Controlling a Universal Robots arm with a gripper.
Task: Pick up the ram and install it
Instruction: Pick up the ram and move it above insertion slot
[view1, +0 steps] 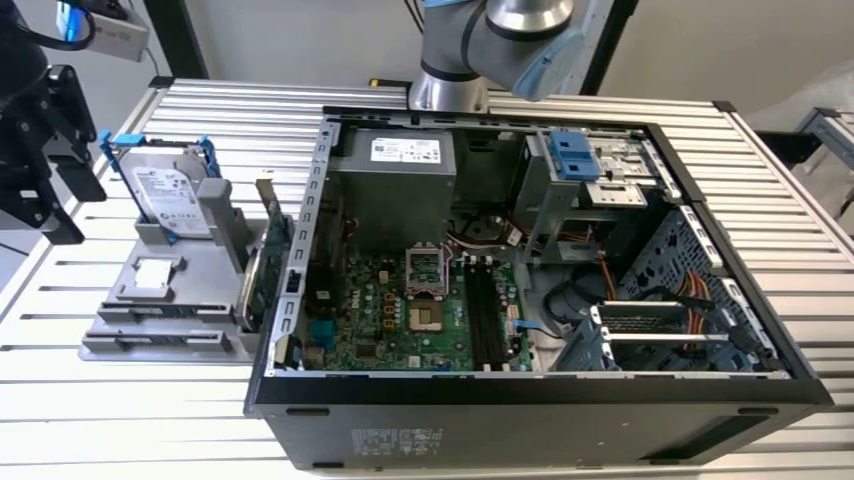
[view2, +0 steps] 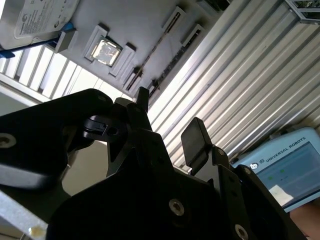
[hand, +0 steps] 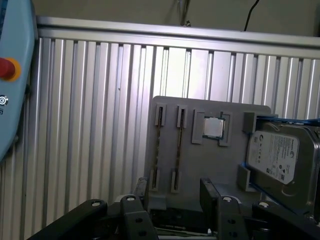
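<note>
Plainly, my gripper (hand: 175, 197) hung over the grey holder (hand: 210, 160) with its jaws spread apart, gripping nothing; the ram (hand: 178, 150) stood on edge in a holder slot, near the hard drive (hand: 280, 160), clear of my fingers

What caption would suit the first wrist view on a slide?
Empty, open gripper pointed at the grey holder tray, where the ram stands on edge beside a processor chip and a hard drive.
</note>
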